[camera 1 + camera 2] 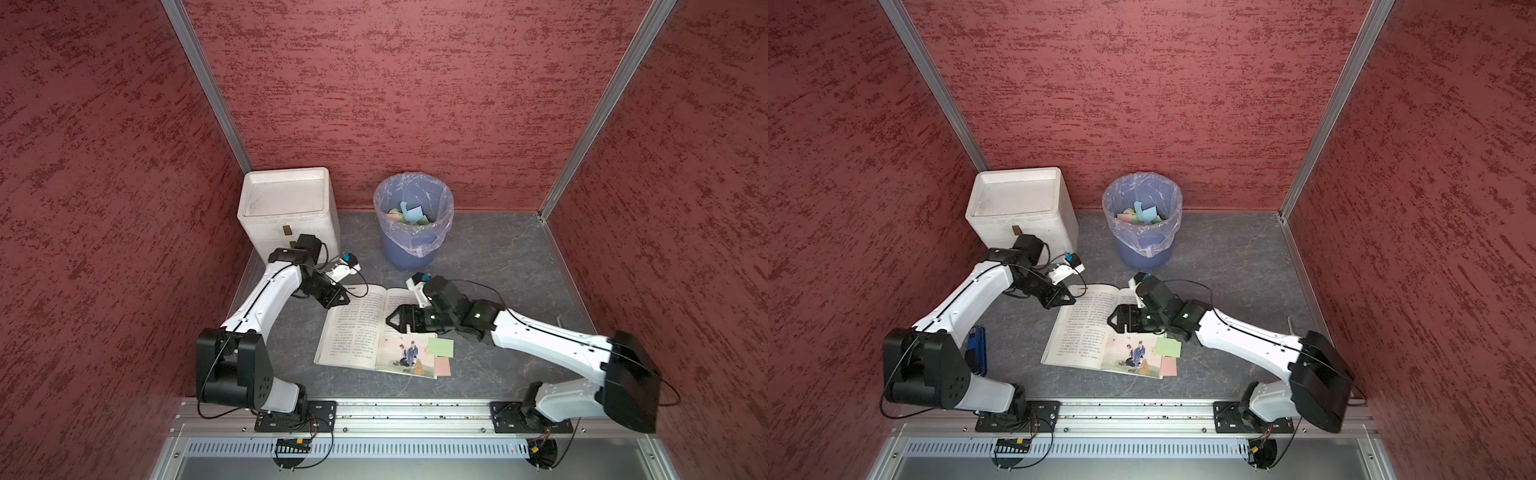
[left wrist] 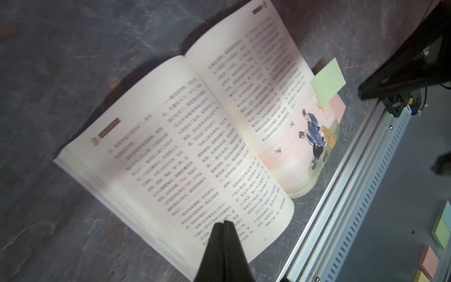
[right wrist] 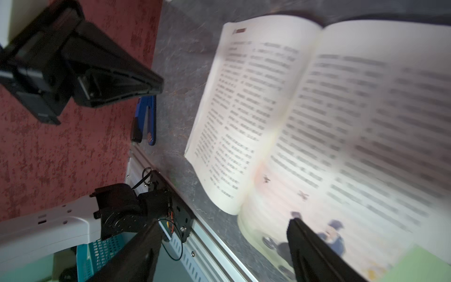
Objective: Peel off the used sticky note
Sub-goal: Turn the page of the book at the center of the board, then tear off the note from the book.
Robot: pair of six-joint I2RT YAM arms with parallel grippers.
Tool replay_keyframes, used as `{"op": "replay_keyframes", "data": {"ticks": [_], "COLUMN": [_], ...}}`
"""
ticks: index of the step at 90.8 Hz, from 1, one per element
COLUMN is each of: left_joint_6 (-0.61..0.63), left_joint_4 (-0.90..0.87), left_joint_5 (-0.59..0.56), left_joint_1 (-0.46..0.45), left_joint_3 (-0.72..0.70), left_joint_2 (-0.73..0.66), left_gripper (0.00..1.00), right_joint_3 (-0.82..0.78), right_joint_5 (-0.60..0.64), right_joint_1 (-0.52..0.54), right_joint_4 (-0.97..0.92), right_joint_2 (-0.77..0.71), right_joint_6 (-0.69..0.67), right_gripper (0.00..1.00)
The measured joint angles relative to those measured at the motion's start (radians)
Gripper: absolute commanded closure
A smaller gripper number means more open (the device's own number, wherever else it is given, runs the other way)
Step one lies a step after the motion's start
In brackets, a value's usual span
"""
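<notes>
My right gripper (image 1: 395,319), jaws spread, hovers over the open book (image 1: 357,332), above its right page. The left gripper (image 2: 224,223), pressed together, sits near the far-left corner. The green sticky note (image 1: 440,347) overhangs the right page's edge. I'd pinch its free edge and peel slowly.

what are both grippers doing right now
left gripper: closed, holding nothing
right gripper: open, empty, over the book

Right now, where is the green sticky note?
In a top view, the green sticky note overhangs the right-hand page edge of the open book, next to a pink note.
</notes>
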Motion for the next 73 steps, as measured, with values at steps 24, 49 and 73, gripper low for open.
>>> {"op": "replay_keyframes", "data": {"ticks": [24, 49, 73], "left_joint_6": [-0.095, -0.157, -0.164], "left_joint_4": [0.076, 0.098, 0.115], "left_joint_5": [-0.019, -0.033, -0.067], "left_joint_1": [-0.287, -0.474, -0.555], "left_joint_3": [0.032, 0.146, 0.265], "left_joint_2": [0.104, 0.274, 0.452], "left_gripper": [0.85, 0.85, 0.87], "right_joint_3": [-0.349, -0.527, -0.58], "right_joint_5": [0.118, 0.1, 0.035], "right_joint_1": [-0.097, -0.146, -0.182], "right_joint_4": [-0.205, -0.14, 0.063], "right_joint_2": [-0.448, -0.523, -0.382], "right_joint_6": [0.099, 0.204, 0.241], "right_gripper": [0.18, 0.27, 0.32]}}
